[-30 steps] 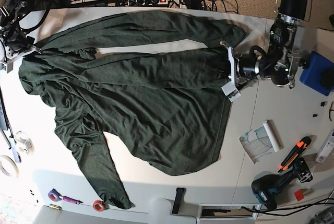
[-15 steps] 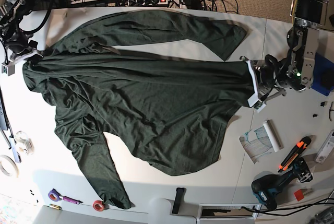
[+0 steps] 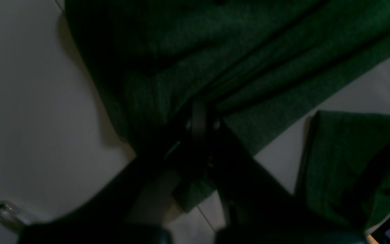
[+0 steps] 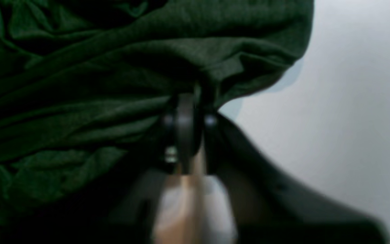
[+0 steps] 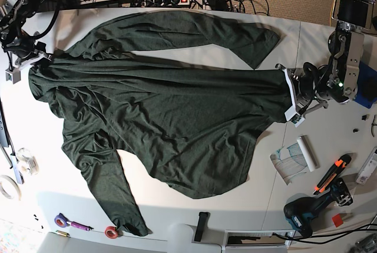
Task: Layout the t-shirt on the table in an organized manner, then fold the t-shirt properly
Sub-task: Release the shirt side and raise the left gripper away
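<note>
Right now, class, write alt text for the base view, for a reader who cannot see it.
A dark green long-sleeved t-shirt lies stretched across a white table, held at opposite ends by two robot arms, jaws shut on the cloth: left arm at the view's right, right arm at its left. One sleeve trails towards the bottom edge.

left gripper (image 5: 288,96) pulled t-shirt (image 5: 165,117) edge outward, stretching it flatter.
</note>
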You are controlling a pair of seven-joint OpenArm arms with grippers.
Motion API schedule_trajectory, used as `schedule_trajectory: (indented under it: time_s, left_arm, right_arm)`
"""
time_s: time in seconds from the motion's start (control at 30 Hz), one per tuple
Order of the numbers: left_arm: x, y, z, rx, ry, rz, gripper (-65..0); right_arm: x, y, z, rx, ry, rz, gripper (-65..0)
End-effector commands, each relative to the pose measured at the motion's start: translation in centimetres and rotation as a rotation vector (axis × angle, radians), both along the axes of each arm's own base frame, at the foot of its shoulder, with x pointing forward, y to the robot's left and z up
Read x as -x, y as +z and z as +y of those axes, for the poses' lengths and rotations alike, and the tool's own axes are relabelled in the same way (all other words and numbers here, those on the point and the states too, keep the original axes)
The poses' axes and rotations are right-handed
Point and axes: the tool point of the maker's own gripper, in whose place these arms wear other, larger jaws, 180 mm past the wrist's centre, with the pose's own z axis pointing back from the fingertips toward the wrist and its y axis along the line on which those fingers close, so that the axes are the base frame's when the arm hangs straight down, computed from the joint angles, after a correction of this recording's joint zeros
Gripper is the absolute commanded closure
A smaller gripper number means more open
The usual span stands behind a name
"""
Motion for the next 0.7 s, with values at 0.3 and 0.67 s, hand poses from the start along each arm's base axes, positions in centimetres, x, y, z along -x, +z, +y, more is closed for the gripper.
schedule_trajectory:
  time_s: [0.3,0.67]
  left_arm:
    - [-0.4,0.3,1.2,-0.046,0.001,-0.008,-29.0]
    - [-1.7,4.7,-3.4,0.162,-0.096,-0.107,-28.9]
  right_arm:
    - [-2.2,3.5,-1.2,0.056,0.034,-0.141,-29.6]
    - [-4.0,8.7,-1.4,0.16,0.097,-0.249,-29.6]
